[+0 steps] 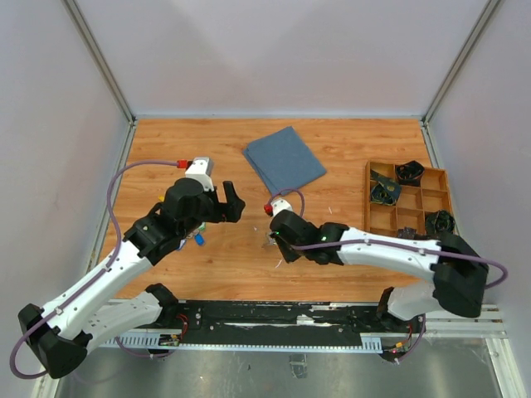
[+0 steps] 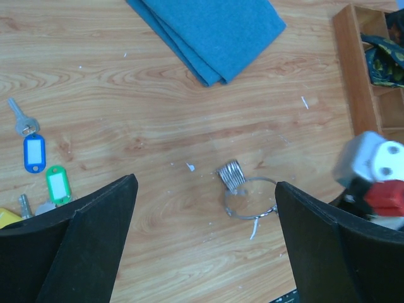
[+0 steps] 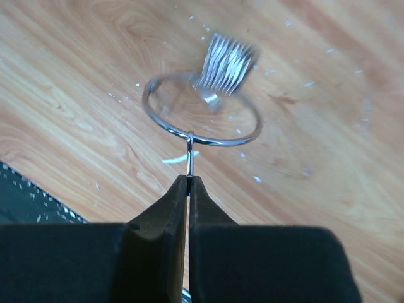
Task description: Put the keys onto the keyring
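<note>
The keyring (image 3: 189, 134), a thin silver wire ring with a ribbed silvery chain bit (image 3: 226, 62), is held just above the wooden table. My right gripper (image 3: 188, 180) is shut on the small link at the ring's near edge. In the left wrist view the keyring (image 2: 238, 215) lies between my left gripper's (image 2: 205, 183) wide-open fingers and below them. Nothing is held there. The keys lie to its left: one with a blue tag (image 2: 34, 153), one with a green tag (image 2: 57, 185) and a yellow tag (image 2: 6, 218) at the frame edge. From above, the left gripper (image 1: 235, 204) hovers right of the keys (image 1: 199, 239).
A folded blue cloth (image 1: 284, 157) lies at the back middle of the table. A wooden compartment tray (image 1: 367, 199) with dark items stands at the right. Small white specks are scattered around the keyring. The right wrist's white and red body (image 2: 375, 170) shows beside the left gripper's finger.
</note>
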